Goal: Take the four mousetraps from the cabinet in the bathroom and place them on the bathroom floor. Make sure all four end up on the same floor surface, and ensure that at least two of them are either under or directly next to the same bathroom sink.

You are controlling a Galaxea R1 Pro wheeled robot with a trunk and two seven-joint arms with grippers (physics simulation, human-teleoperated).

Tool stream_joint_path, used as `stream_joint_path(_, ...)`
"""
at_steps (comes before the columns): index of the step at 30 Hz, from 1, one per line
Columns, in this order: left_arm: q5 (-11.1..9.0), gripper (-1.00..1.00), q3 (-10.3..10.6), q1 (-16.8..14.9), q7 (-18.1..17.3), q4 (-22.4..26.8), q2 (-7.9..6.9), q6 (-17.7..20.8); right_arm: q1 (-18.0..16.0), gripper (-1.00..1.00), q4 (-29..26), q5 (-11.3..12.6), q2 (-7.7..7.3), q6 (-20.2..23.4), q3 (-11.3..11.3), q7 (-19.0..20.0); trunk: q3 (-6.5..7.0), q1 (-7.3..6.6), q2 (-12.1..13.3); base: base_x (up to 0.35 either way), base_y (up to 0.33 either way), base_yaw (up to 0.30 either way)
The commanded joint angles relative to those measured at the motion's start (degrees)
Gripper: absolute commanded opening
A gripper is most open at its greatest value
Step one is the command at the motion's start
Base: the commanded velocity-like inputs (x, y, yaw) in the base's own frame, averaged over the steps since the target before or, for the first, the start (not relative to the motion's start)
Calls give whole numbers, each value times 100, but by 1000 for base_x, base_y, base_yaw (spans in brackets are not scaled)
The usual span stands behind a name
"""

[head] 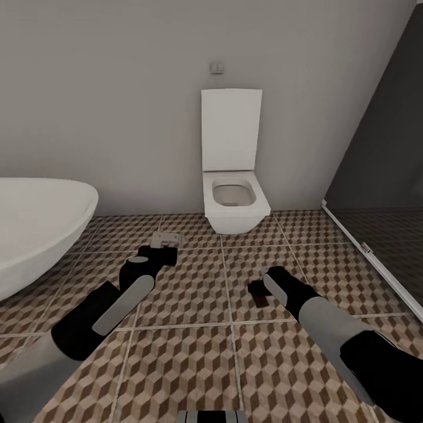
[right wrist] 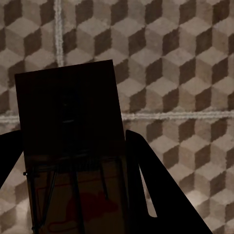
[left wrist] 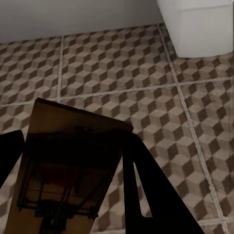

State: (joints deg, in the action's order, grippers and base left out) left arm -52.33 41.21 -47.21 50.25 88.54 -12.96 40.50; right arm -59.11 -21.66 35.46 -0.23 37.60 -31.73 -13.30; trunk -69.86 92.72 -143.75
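The left gripper (left wrist: 73, 195) was closed on a mousetrap (left wrist: 68, 170) above the bathroom floor (head: 194, 352), the sink (head: 35, 229) beside its arm. The right gripper (right wrist: 73, 195) clamped a second mousetrap (right wrist: 70, 146). A toilet (head: 234, 202) stood ahead of both.

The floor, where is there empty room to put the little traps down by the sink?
Bare bathroom floor lies between the sink and the toilet, and in front of both arms. It gets tight close under the sink rim and along the dark glass panel. Each gripper, left and right, holds a mousetrap.
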Motion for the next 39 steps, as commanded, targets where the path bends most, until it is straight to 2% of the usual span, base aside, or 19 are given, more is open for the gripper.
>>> stream_joint_path(1, -49, -100, 12, -8, 58, 32, -4, 6, -4, -100, -31, 62, -4, 1, -40, -48, -5, -1, -2, 0, 0, 0)
stream_joint_path(18, -49, -100, -20, -8, 64, 82, -12, 11, 2, -100, -82, 23, -10, -42, -87, 25, -5, -1, -2, 6, 0, 0)
stream_joint_path(39, -49, -100, -21, -8, 64, 85, -13, 11, -1, -100, -6, 34, -88, -16, -26, 31, -5, -1, -2, 70, 12, 0)
